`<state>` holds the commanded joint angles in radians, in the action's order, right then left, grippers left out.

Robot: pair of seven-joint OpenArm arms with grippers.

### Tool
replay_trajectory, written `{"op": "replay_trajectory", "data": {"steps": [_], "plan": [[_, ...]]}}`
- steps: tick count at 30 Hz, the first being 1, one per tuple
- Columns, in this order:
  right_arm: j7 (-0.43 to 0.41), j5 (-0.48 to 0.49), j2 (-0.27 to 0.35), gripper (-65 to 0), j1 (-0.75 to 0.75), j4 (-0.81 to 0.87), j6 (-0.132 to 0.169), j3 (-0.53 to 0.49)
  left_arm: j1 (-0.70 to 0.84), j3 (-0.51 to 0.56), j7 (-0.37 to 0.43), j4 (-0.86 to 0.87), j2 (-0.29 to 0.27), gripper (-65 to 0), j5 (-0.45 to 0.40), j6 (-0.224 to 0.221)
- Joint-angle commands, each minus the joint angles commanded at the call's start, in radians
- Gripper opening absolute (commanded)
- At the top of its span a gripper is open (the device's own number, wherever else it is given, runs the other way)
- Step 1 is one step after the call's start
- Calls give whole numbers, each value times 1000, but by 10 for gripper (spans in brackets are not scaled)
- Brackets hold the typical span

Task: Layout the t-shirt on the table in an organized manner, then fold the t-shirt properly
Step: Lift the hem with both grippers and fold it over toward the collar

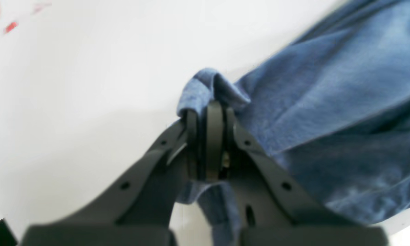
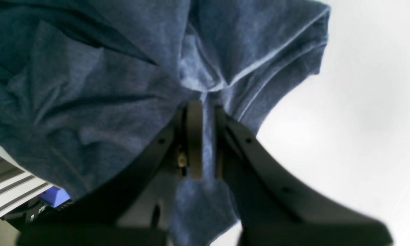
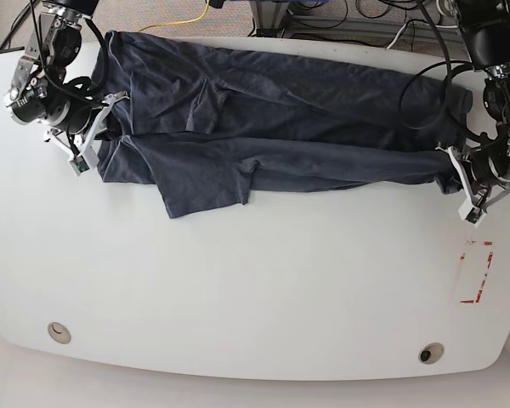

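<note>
T-shirt [image 3: 272, 136]: dark navy-grey in the base view, plain, no print visible on the exposed side; reads as mottled mid-blue with paler worn-looking patches in both wrist views. Table [image 3: 238, 289]: smooth white, with a red rectangular tape outline [image 3: 476, 274] near one end and two small dark round holes [image 3: 431, 352] along the near edge. Left gripper [image 1: 208, 112] and right gripper [image 2: 203, 112]: matte dark grey to black fingers. Cable [image 3: 183, 19] beyond the table: yellow.
</note>
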<state>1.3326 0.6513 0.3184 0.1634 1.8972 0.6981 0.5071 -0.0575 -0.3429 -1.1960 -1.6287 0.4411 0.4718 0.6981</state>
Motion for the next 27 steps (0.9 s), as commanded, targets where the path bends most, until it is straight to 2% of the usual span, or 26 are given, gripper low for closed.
{"op": "replay_trajectory", "data": {"steps": [3,7,12,15,19,27], "plan": [[0,-2,2,-455,-37,-5,0,2,2,0,0,0,2,-628,0,0],[0,6,0,-195,-87,-6,0,29,23,0,0,-5,2,-619,0,0],[0,8,-5,-35,-114,-9,0,17,32,2,0,-5,2,-619,2,0],[0,8,-21,-3,-115,-9,0,-26,35,2,0,-5,2,-619,2,0],[0,8,-31,-3,-104,-8,0,-72,35,2,0,-5,2,-619,2,0],[-5,-3,-55,-52,-64,-15,0,-120,32,2,0,-5,2,-619,2,0]]}}
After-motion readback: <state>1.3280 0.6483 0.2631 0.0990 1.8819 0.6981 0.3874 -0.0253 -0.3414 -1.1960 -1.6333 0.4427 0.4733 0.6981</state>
